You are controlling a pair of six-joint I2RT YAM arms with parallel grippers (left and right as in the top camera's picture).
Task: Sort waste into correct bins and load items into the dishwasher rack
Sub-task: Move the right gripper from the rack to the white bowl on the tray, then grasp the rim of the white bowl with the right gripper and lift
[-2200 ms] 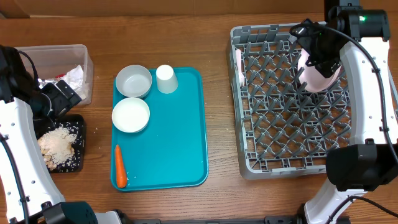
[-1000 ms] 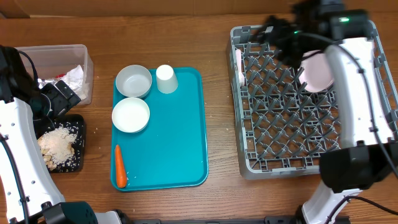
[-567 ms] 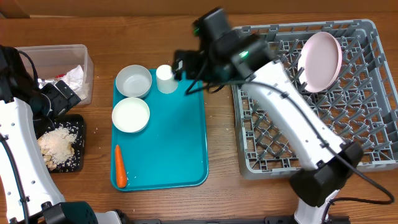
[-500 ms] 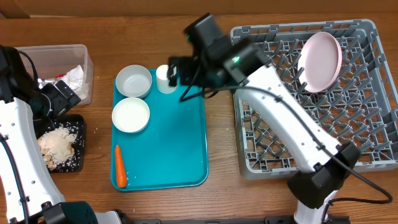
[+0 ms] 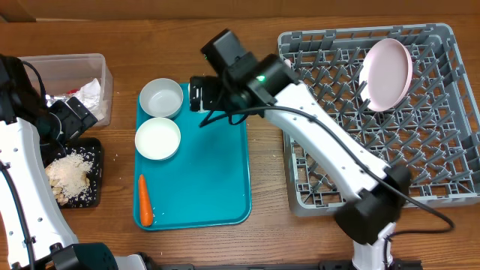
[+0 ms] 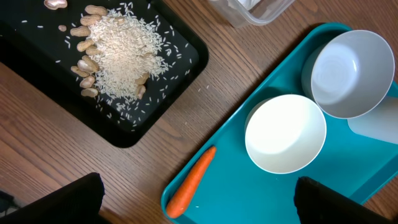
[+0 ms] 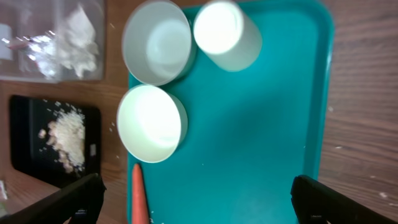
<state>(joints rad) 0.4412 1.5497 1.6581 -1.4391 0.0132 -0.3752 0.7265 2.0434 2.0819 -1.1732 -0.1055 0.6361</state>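
Note:
The pink plate (image 5: 387, 73) stands on edge in the grey dishwasher rack (image 5: 330, 187). Two white bowls (image 5: 161, 97) (image 5: 157, 139) and the orange carrot (image 5: 145, 201) lie on the teal tray (image 5: 217, 180). My right gripper (image 5: 201, 97) is open and empty above the white cup (image 7: 227, 34), which it mostly hides from overhead. My left gripper (image 5: 75, 120) is open and empty between the bins. The clear tub (image 5: 75, 66) holds the napkin (image 5: 90, 91) and foil wrapper (image 5: 64, 96). The black tray (image 5: 91, 157) holds nuts and rice (image 5: 71, 176). The fork and stick are out of sight.
In the left wrist view the carrot (image 6: 189, 186) lies at the teal tray's front left corner, next to the black tray (image 6: 155, 106). My right arm reaches from the rack side across the tray's far edge. Bare wood separates tray and rack.
My right gripper let go of the plate, which stays standing in the rack. The arm swung left to over the cup on the teal tray. My left arm has not moved.

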